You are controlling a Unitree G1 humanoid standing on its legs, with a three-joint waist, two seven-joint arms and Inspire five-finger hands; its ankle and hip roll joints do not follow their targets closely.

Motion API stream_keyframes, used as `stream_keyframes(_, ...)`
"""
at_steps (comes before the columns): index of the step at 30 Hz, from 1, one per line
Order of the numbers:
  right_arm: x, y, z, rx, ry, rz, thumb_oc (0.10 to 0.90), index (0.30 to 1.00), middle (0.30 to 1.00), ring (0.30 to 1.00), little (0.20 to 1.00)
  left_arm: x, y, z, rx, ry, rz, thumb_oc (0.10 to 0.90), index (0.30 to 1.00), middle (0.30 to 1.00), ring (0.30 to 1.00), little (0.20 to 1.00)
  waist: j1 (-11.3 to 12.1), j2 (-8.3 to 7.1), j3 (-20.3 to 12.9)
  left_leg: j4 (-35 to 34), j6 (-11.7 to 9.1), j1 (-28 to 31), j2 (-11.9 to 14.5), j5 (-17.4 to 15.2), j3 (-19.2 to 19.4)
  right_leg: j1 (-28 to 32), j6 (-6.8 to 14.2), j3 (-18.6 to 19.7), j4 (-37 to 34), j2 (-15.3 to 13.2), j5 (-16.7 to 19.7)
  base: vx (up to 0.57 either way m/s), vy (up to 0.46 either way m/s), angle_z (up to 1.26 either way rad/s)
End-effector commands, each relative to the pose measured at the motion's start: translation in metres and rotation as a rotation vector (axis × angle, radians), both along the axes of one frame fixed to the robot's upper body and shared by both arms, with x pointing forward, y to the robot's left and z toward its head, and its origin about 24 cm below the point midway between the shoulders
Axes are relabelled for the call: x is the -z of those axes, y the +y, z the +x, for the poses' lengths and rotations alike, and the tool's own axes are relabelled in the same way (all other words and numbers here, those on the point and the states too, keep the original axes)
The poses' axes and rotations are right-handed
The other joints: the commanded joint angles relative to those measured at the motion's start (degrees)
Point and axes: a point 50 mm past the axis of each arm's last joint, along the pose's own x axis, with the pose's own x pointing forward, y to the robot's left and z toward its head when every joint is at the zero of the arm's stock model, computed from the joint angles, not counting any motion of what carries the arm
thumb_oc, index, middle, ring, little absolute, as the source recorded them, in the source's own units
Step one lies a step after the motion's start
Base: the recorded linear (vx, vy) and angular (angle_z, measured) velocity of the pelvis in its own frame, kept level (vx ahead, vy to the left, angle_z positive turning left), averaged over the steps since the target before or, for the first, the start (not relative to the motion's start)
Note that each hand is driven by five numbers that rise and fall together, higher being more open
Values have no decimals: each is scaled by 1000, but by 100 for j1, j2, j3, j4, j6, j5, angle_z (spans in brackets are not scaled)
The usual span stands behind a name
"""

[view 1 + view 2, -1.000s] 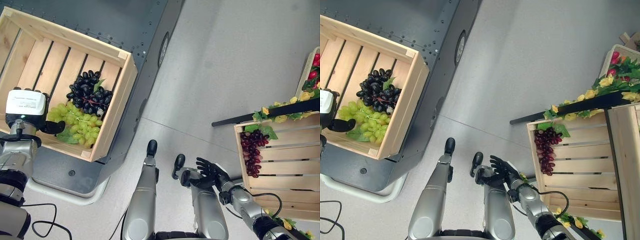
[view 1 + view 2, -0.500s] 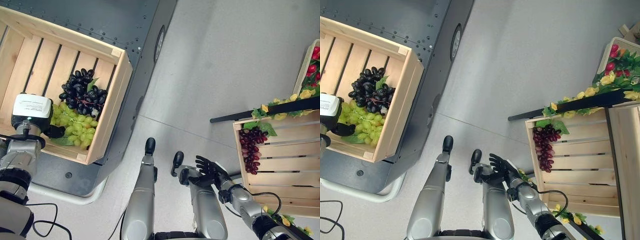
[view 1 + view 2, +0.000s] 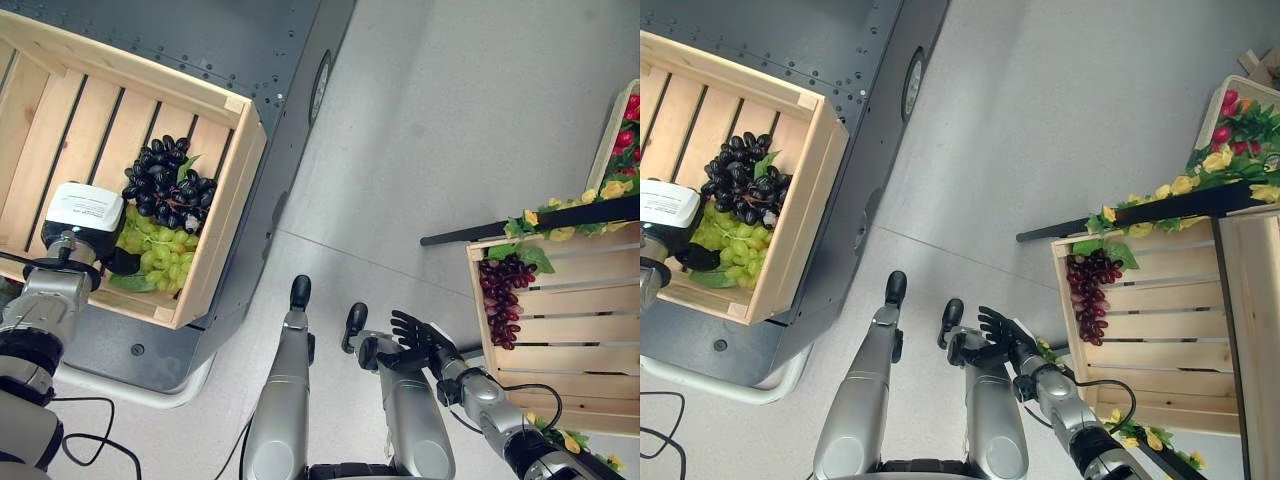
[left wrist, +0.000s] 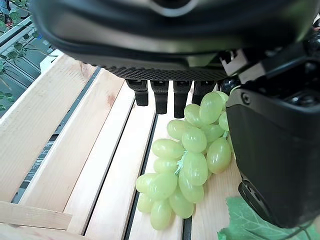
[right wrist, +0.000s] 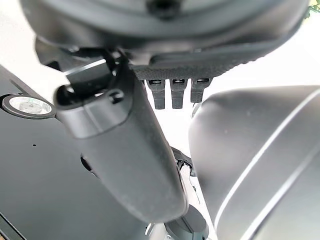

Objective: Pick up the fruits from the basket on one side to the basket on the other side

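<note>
My left hand point(image 4: 270, 150) hangs open over the green grapes point(image 4: 187, 170) in the left crate point(image 3: 215, 250) — I should curl round the stem cluster, not loose berries. Right hand point(image 3: 415, 340) idles, relaxed.

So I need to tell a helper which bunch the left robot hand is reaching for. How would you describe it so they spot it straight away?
Find the slatted wooden crate on the dark platform at the robot's left. Two bunches lie in its near corner, and the left robot hand is right over the green grapes. They are pale green, unlike the black grapes touching them on the far side.
</note>
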Motion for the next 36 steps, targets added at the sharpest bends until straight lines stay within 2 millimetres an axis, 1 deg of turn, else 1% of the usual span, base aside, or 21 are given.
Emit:
stream_keyframes(1, 0, -9, -12, 49, -39, 7, 800, 900, 900, 900, 900, -30, -2, 2, 32, -169, 35, 800, 900, 900, 900, 900, 55, 115, -69, 345, 88, 74, -204, -746, 533, 414, 179, 24, -577, 308, 258, 0, 0, 0)
stream_keyframes(3, 0, -9, -12, 53, -40, 9, 800, 900, 900, 900, 900, -27, -3, 2, 38, -172, 29, 800, 900, 900, 900, 900, 57, 109, -69, 341, 86, 91, -210, -753, 525, 428, 181, 25, -593, 310, 263, 0, 0, 0)
stream_keyframes(4, 0, -10, -12, 56, -41, 9, 800, 900, 900, 900, 900, -25, -5, 3, 50, -167, 30, 764, 846, 846, 846, 846, 51, 107, -69, 342, 78, 102, -214, -769, 522, 452, 180, 33, -615, 315, 254, 0, 0, 0)
stream_keyframes(5, 1, -11, -12, 56, -41, 9, 800, 900, 900, 900, 900, -25, -5, 2, 50, -165, 27, 714, 771, 771, 771, 771, 52, 109, -69, 342, 76, 101, -212, -769, 522, 454, 179, 32, -613, 315, 250, 0, 0, 0)
stream_keyframes(6, 1, -11, -13, 54, -40, 7, 800, 900, 900, 900, 900, -23, -7, 2, 52, -162, 26, 574, 561, 561, 561, 561, 57, 112, -69, 338, 75, 100, -210, -764, 522, 459, 176, 26, -618, 311, 250, 0, 0, 0)
stream_keyframes(7, 1, -11, -13, 51, -42, 5, 800, 900, 900, 900, 900, -22, -8, 2, 55, -162, 21, 400, 300, 300, 300, 300, 57, 113, -69, 321, 76, 99, -213, -754, 522, 458, 178, 26, -633, 316, 257, 0, 0, 0)
stream_keyframes(13, 1, -9, -13, 49, -48, 7, 800, 900, 900, 900, 900, -21, -7, 2, 33, -200, 17, 400, 300, 300, 300, 300, 56, 86, -69, 273, 89, 128, -222, -735, 505, 454, 181, 8, -626, 318, 264, 0, 0, 0)
stream_keyframes(17, 0, -8, -13, 49, -55, 7, 800, 900, 900, 900, 900, -26, -4, 0, 18, -254, 44, 400, 300, 300, 300, 300, 56, 44, -69, 265, 68, 141, -198, -718, 482, 475, 188, -1, -633, 316, 271, 0, 0, 0)
stream_keyframes(24, -3, -13, -9, 102, -86, 16, 800, 900, 900, 900, 900, -36, -7, 0, 49, -334, 75, 400, 300, 300, 300, 300, 109, 40, -69, 144, 51, 330, -220, -703, 403, 710, 176, 1, -794, 369, 276, -4, -34, 1)
stream_keyframes(29, -6, -17, -8, 136, -111, 19, 800, 900, 900, 900, 900, -46, -7, -5, 83, -367, 113, 400, 300, 300, 300, 300, 157, 97, -69, -46, 45, 764, -259, -704, 357, 1168, 184, 25, -1050, 396, 288, -3, -50, 1)
stream_keyframes(31, -8, -18, -7, 141, -124, 18, 800, 900, 900, 900, 900, -46, -7, -7, 95, -372, 133, 400, 300, 300, 300, 300, 179, 125, -69, -135, 50, 955, -282, -698, 339, 1351, 191, 48, -1155, 399, 304, 0, -48, 2)
stream_keyframes(32, -9, -20, -7, 141, -130, 9, 800, 900, 900, 900, 900, -49, -5, -10, 108, -370, 147, 400, 300, 300, 300, 300, 208, 176, -69, -253, 48, 1213, -308, -698, 317, 1600, 195, 37, -1269, 384, 299, 16, -48, 1)
stream_keyframes(35, -12, -22, -6, 140, -147, 10, 800, 900, 900, 900, 900, -52, -5, -15, 127, -362, 171, 400, 300, 300, 300, 300, 227, 266, -69, -434, 29, 1593, -332, -671, 250, 2000, 209, 39, -1462, 365, 313, 25, -25, 1)
stream_keyframes(36, -16, -23, -6, 153, -156, 40, 800, 900, 900, 900, 900, -55, -4, -19, 130, -363, 191, 400, 300, 300, 300, 300, 239, 321, -101, -564, 16, 1850, -345, -657, 190, 2272, 221, 42, -1620, 353, 329, 61, -34, 3)
